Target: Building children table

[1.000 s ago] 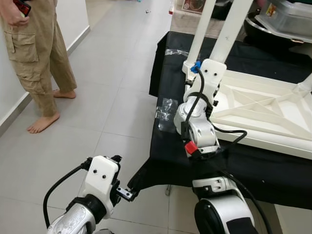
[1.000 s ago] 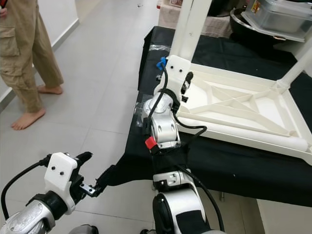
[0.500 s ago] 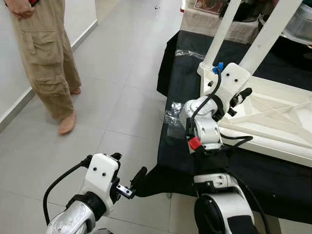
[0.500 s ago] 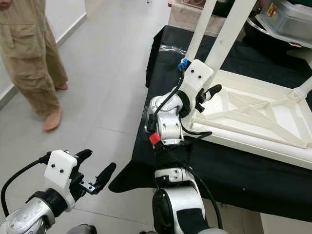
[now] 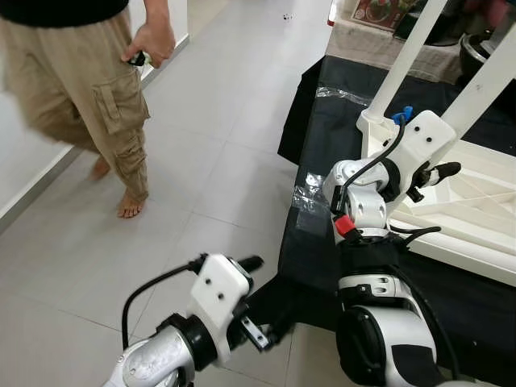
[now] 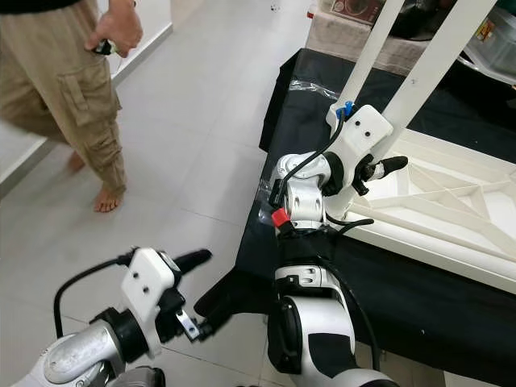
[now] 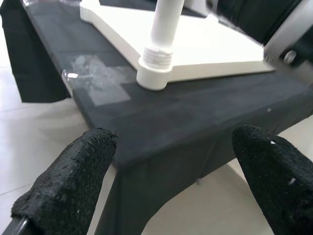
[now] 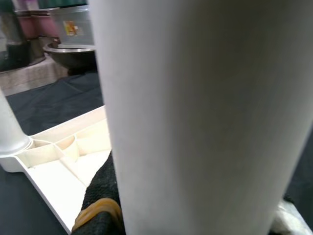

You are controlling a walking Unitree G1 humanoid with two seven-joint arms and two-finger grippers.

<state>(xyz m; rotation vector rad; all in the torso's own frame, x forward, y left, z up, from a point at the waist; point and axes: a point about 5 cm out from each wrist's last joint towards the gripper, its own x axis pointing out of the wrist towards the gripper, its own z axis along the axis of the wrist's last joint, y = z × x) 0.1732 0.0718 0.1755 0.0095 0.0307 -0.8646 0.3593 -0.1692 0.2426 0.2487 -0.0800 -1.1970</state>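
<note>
Black-draped bench (image 5: 322, 201) at frame right carries the upturned tabletop (image 6: 451, 218); 1 upright leg (image 6: 439, 60) is clasped by the right gripper (image 6: 372, 169), left gripper (image 5: 254, 302) spread, lower left

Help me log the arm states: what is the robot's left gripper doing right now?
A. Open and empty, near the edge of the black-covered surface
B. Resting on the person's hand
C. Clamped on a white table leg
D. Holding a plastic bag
A: the left gripper has its fingers spread wide with nothing between them, facing the edge of the black cloth.
</note>
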